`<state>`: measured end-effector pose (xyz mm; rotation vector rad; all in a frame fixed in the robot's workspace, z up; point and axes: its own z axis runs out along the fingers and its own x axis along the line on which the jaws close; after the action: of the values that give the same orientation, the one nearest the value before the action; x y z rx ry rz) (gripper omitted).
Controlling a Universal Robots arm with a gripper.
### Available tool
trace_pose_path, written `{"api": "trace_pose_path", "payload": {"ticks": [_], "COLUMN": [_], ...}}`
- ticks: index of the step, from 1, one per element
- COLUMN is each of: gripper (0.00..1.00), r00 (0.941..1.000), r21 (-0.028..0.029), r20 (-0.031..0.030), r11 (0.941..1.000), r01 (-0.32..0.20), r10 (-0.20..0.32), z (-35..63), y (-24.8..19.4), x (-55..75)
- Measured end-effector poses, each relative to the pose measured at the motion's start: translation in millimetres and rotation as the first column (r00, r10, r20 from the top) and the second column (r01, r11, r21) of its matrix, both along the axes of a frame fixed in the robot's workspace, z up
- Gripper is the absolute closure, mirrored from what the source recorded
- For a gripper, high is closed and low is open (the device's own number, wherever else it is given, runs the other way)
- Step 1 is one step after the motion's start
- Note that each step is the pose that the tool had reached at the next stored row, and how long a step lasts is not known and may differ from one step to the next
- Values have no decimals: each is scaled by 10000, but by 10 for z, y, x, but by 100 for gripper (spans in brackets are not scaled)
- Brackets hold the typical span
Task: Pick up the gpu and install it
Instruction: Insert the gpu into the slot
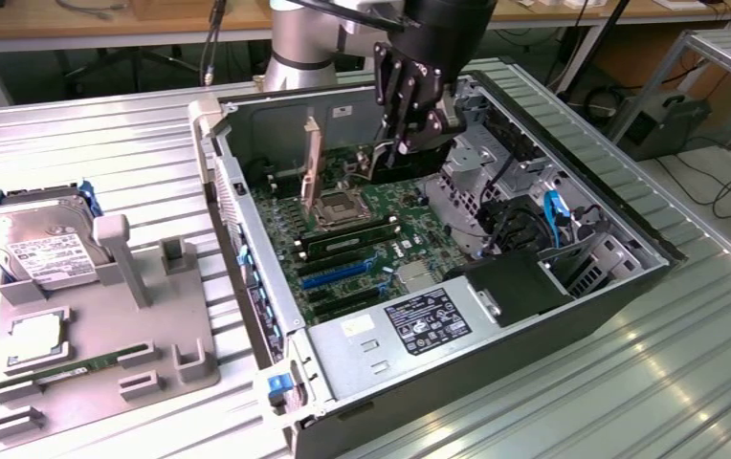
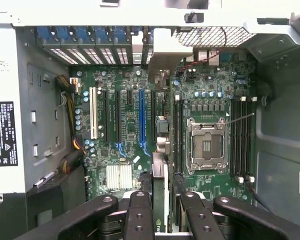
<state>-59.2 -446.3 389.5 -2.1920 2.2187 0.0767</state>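
An open computer case (image 1: 621, 287) lies on its side with the green motherboard (image 2: 125, 145) facing up. My gripper (image 1: 410, 139) hangs over the board's middle, shut on the gpu (image 2: 160, 167). In the wrist view the gpu appears edge-on between the black fingers (image 2: 140, 215), a thin card running toward the case's rear slots. Its pale end bracket (image 2: 162, 50) is at the far end, and in the exterior view this bracket (image 1: 312, 158) stands upright above the board. The card lines up beside the blue expansion slot (image 2: 141, 115), held above the board.
The CPU socket (image 2: 206, 145) and memory slots (image 2: 242, 140) lie beside the card's line. The power supply (image 1: 423, 320) fills the case's near end. On the exterior view's left, a grey fixture plate (image 1: 148, 354) holds a hard drive (image 1: 33, 244) and a RAM stick (image 1: 72, 368).
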Motion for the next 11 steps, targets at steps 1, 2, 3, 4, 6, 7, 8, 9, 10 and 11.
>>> {"api": "trace_pose_path", "payload": {"ticks": [1,2,3,4,6,7,8,9,10,11], "gripper": [74,74,74,74,74,74,74,74,74,74], "r00": [10000,10000,10000,10000,10000,10000,10000,10000,10000,10000], "r21": [1,1,0,0,0,0,0,0,0,0], "r20": [0,0,0,-1,0,0,-1,0,0,0], "r11": [10000,10000,10000,10000,10000,10000,10000,10000,10000,10000], "r01": [1,0,0,0,0,0,0,0,0,0], "r10": [-1,0,0,0,0,0,0,0,0,0], "z": [-20,-35,-44,-50,-58,-64,-67,-72,-75,-79], "y": [-2,-3,-3,-4,-4,-5,-5,-5,-5,-6], "x": [0,0,0,0,0,0,0,0,0,0]}}
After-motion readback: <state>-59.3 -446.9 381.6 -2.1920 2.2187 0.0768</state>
